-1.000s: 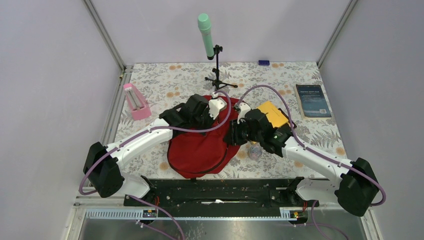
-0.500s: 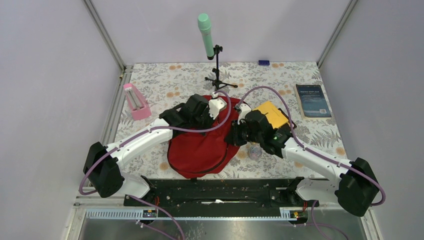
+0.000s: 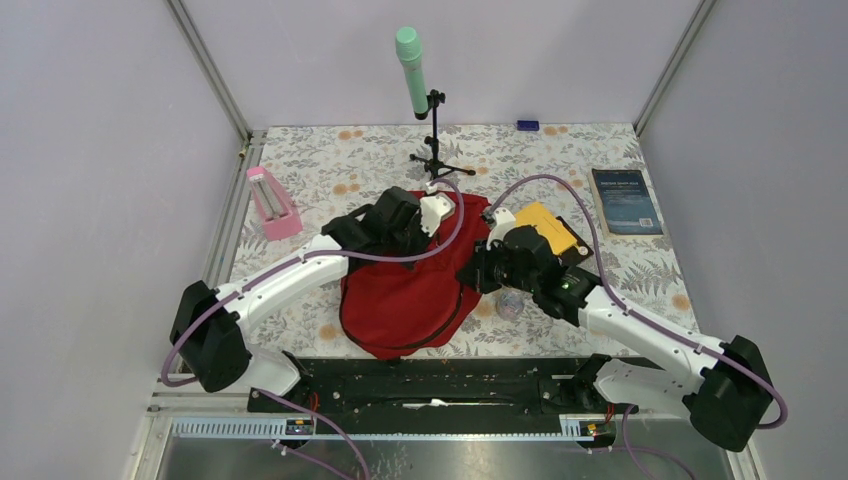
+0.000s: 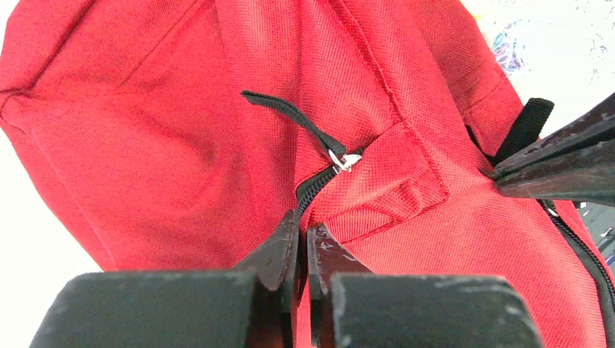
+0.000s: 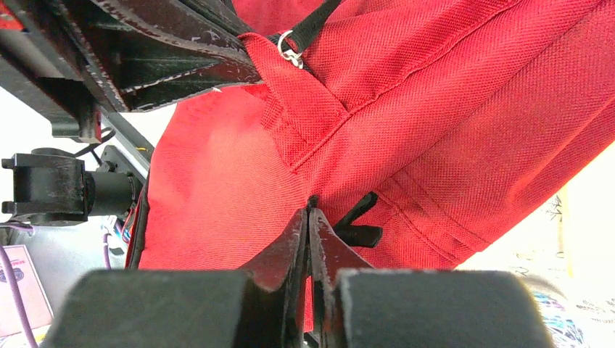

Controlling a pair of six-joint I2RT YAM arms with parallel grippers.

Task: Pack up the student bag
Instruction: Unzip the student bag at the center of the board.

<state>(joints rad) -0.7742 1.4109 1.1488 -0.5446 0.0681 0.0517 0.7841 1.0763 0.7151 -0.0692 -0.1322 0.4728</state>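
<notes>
The student bag (image 3: 400, 300), a large red backpack, lies in the middle of the table. My left gripper (image 3: 452, 222) is at its upper middle. In the left wrist view the left gripper (image 4: 303, 233) is shut on the bag (image 4: 167, 145) at its black zipper line, just below the zipper pull (image 4: 341, 160). My right gripper (image 3: 480, 270) is at the bag's right side. In the right wrist view the right gripper (image 5: 310, 215) is shut on a fold of the bag (image 5: 450, 123) beside a black strap end (image 5: 359, 230). The two grippers are close together.
A yellow pad (image 3: 545, 228) lies right of the bag, partly under the right arm. A dark book (image 3: 622, 200) lies at the right. A pink object (image 3: 270, 202) stands at the left. A green microphone on a stand (image 3: 410, 70) stands behind. A small clear ball (image 3: 510, 304) lies under the right arm.
My right gripper has closed on the bag. The left gripper has stayed put.
</notes>
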